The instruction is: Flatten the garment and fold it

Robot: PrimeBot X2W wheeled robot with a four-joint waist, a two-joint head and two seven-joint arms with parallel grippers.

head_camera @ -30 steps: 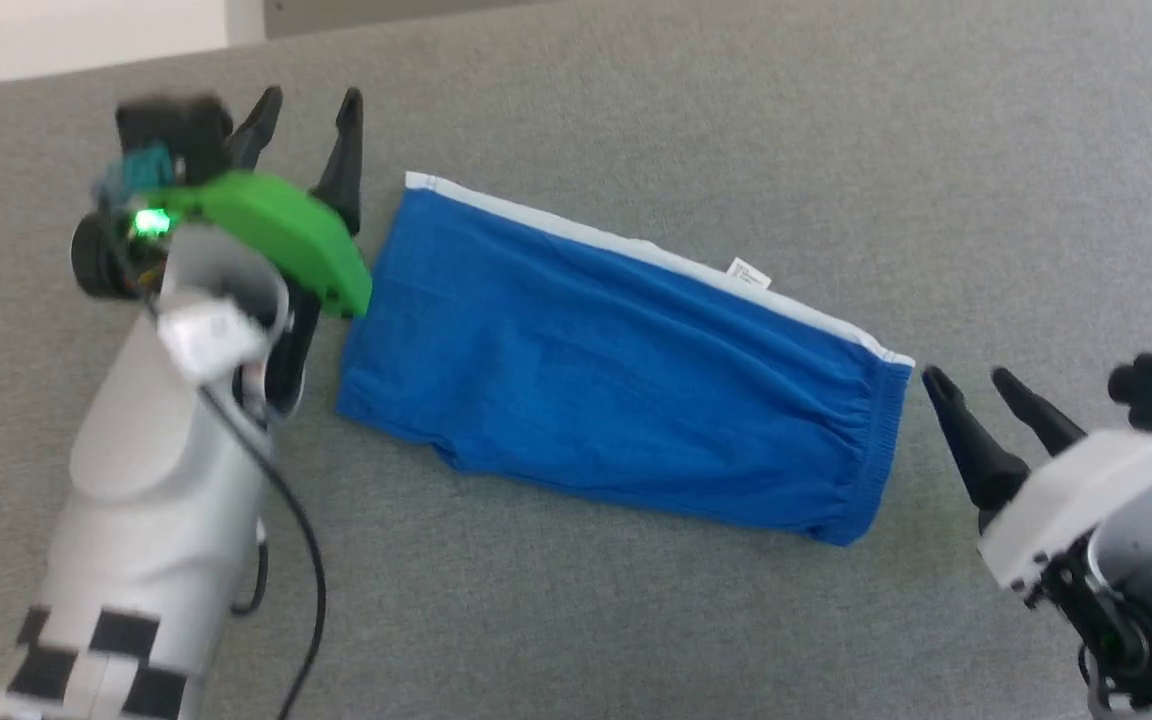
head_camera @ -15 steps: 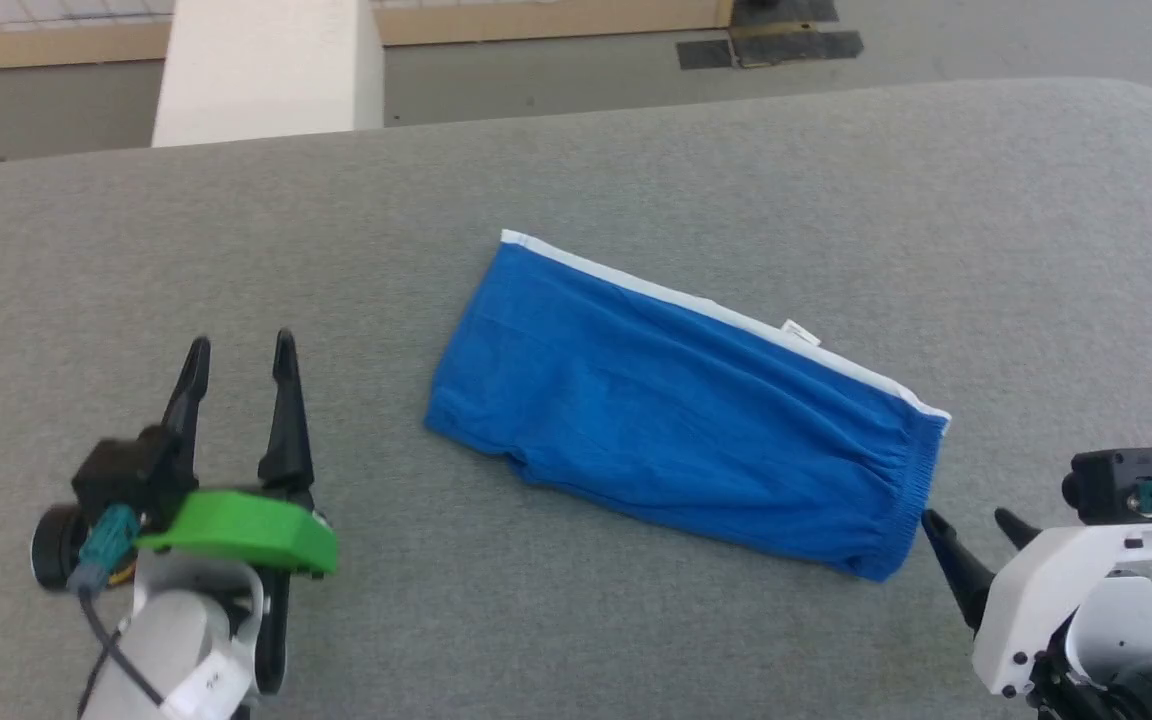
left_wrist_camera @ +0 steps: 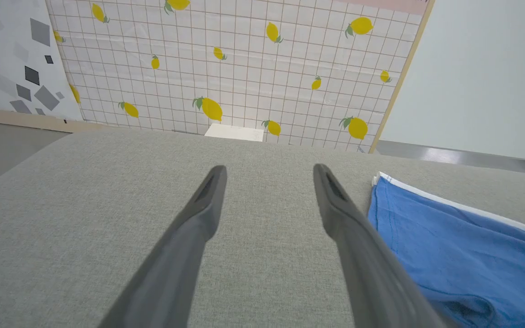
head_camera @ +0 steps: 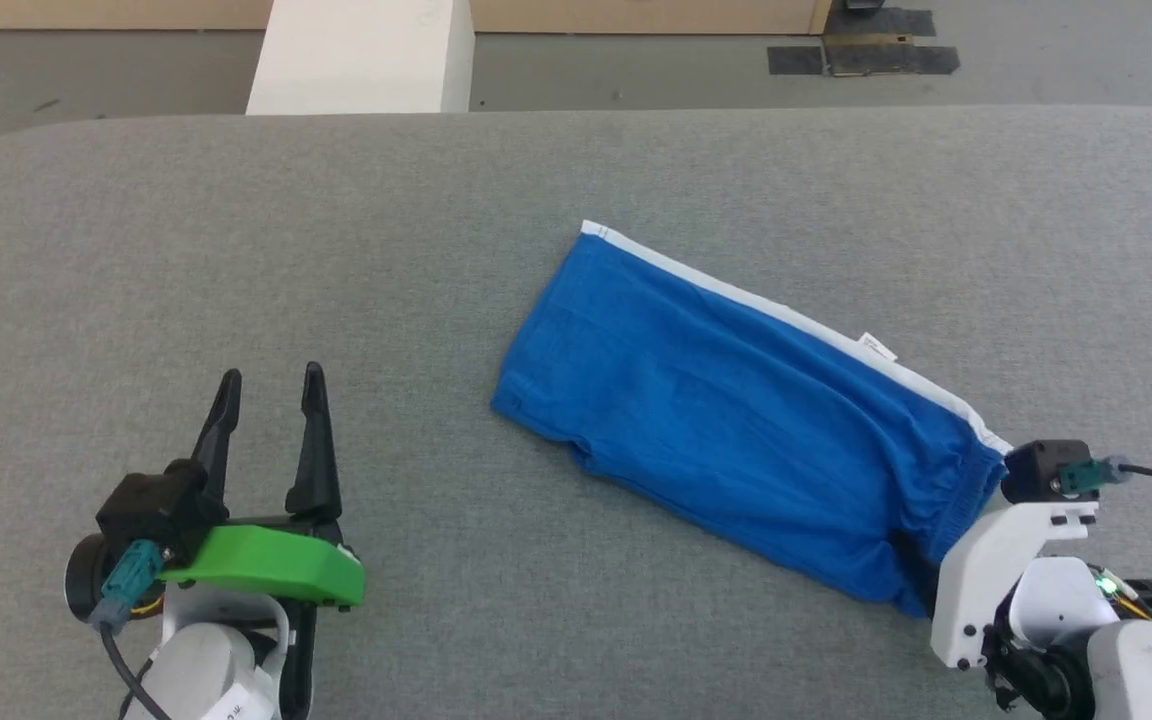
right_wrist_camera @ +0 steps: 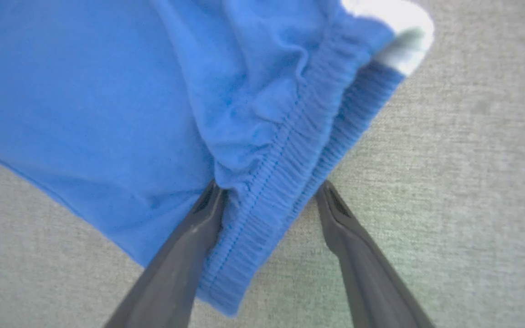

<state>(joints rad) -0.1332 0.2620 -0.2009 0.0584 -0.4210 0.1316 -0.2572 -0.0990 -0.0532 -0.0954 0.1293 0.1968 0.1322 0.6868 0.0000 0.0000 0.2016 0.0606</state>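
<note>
right jaws now down, open astride garment [head_camera: 736,430] waistband [right_wrist_camera: 280,182]; left jaws open

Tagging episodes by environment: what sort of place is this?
Probably a robot lab or staged test area, not a home: a grey fabric-covered table, a lemon-print backdrop panel with a wooden edge, and dark tape patches on a bare floor.

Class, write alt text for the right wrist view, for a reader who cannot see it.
The right gripper has its two dark fingers open around the gathered waistband of blue shorts, not yet closed on it. The shorts lie on a grey cloth surface, with white trim at the upper right.
</note>
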